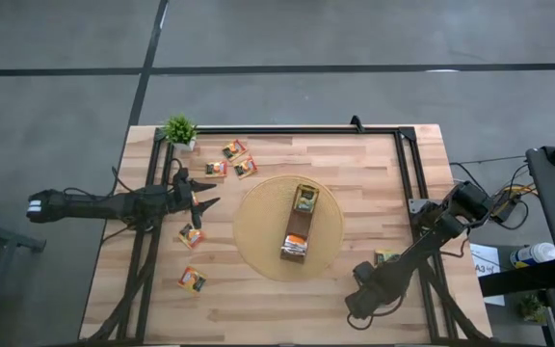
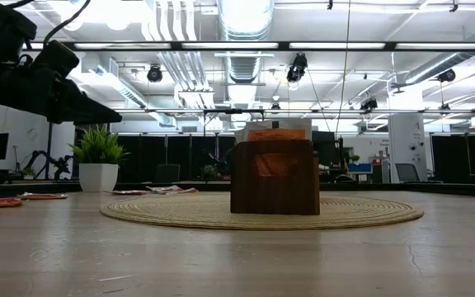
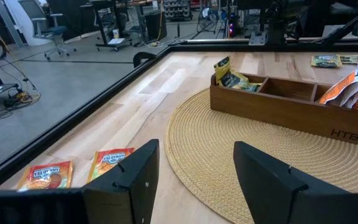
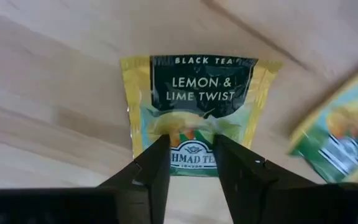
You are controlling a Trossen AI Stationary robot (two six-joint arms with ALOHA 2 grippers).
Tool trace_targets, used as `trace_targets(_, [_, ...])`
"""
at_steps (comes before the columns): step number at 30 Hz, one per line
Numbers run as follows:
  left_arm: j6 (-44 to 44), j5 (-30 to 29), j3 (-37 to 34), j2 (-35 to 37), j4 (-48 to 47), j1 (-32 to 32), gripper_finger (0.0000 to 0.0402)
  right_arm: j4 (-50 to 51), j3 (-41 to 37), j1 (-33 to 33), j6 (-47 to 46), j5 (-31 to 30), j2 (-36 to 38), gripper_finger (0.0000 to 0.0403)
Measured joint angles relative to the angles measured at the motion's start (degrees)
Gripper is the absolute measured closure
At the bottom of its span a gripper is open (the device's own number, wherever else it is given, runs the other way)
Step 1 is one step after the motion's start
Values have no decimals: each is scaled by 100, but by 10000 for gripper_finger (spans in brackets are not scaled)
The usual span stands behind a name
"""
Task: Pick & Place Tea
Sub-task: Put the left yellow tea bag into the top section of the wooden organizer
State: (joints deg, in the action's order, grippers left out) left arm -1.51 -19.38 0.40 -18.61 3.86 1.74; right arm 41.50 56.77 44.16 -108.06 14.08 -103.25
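A light wooden table (image 1: 374,164) carries a round woven mat (image 1: 258,241), scattered tea sachets (image 1: 192,280) and a potted plant (image 1: 179,130)

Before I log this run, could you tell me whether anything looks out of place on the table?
Nothing looks damaged or spilled. Several tea sachets lie scattered off the round mat, outside the wooden box; that is simply unfinished sorting.

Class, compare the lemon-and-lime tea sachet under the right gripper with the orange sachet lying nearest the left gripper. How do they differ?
The lemon-and-lime sachet is yellow with a dark green panel; the orange sachet is orange. The right gripper straddles the lemon-and-lime sachet's lower edge, while the orange sachet lies untouched ahead of the open left gripper. Both lie flat on the table, off the round mat.
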Motion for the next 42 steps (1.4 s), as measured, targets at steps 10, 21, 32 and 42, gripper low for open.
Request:
trace_targets(10, [-1, 0, -1, 0, 0, -1, 199, 23, -294, -6, 489, 438, 6, 384])
trace_targets(21, [-1, 0, 1, -1, 0, -2, 199, 566, 188, -79, 942, -1076, 177, 395])
trace_targets(32, [0, 0, 0, -2, 0, -1, 199, 586, 863, -219, 1221, -5349, 655, 395])
trace_targets(42, [-1, 0, 0, 0, 0, 0, 199, -323, 922, -1549, 1823, -5763, 371, 394])
